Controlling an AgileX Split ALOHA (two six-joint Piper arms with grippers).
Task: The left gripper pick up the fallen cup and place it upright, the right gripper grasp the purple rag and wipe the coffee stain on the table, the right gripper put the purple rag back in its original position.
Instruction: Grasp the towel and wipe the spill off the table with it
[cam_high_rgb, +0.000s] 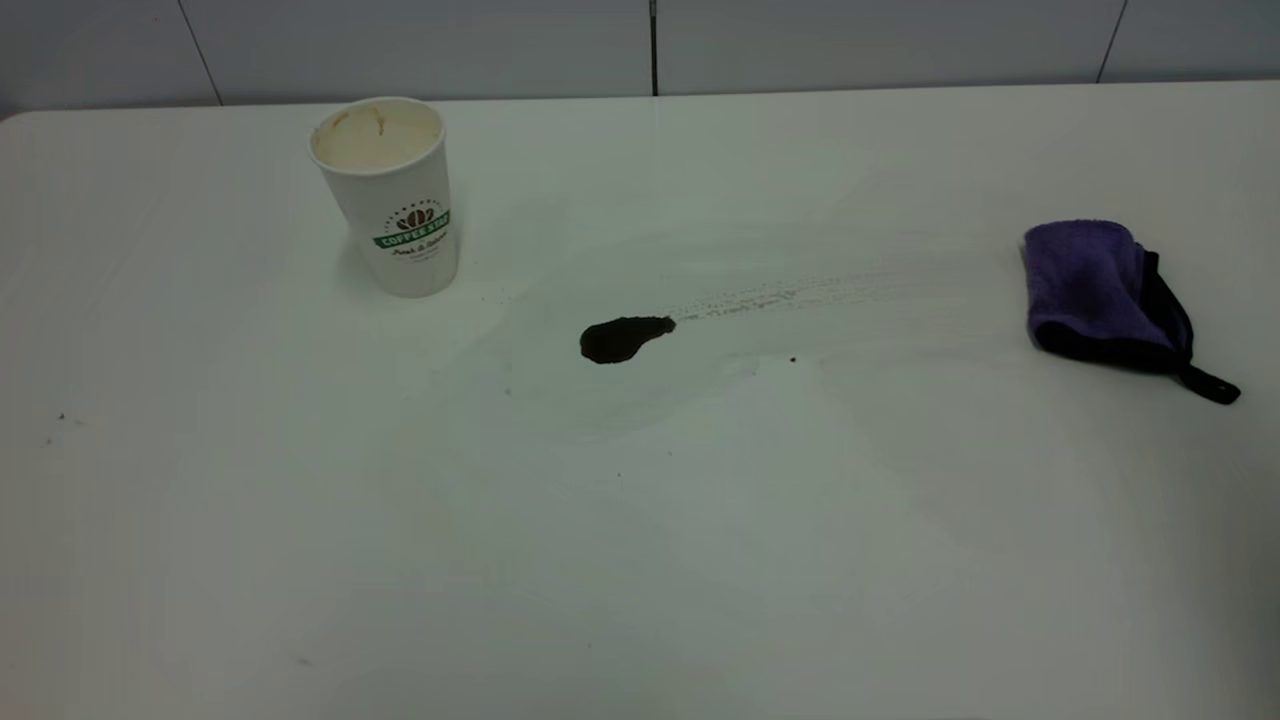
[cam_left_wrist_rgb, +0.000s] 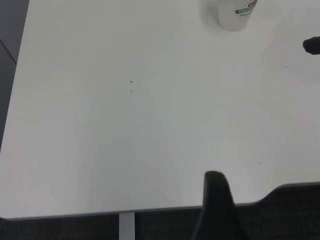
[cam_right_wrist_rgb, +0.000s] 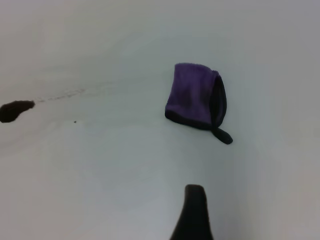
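1. Now, far left: cup (cam_high_rgb: 388, 195) standing upright on the table (cam_high_rgb: 640, 560), mouth up, long axis vertical, banner facing the camera.
2. Left gripper (cam_left_wrist_rgb: 216, 200) parked back at the near table edge, well apart from the cup; only one dark finger showing, so cannot tell whether spread or closed.
3. Centre: coffee stain (cam_high_rgb: 623, 338) unwiped, teardrop lying roughly left to right, tail pointing toward the rag, faint streak beyond it.
4. Right: purple rag (cam_high_rgb: 1095, 290) folded, untouched, loop strap trailing toward the near right.
5. Right gripper (cam_right_wrist_rgb: 194, 210) hovering short of the rag; again cannot tell the finger gap.
6. Risks, judging ahead: pinching only the strap and dragging the rag limp; smearing the puddle wider; sweeping too far and toppling the cup.
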